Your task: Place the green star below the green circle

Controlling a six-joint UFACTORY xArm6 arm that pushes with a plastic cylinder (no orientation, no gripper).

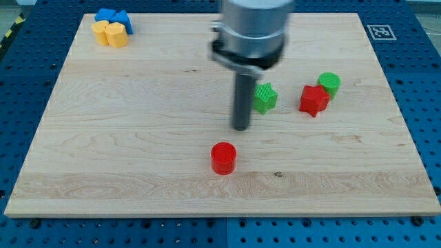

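Note:
The green star (265, 98) lies right of the board's middle, partly hidden behind my rod. The green circle (329, 84) sits to its right, nearer the board's right edge, touching a red star (313, 100) at its lower left. My tip (240, 128) rests on the board just left of and below the green star, close to it; I cannot tell if they touch.
A red cylinder (223, 158) stands below my tip toward the view's bottom. Blue blocks (113, 16) and yellow blocks (110, 33) cluster at the board's top left corner. The wooden board (138, 138) sits on a blue perforated table.

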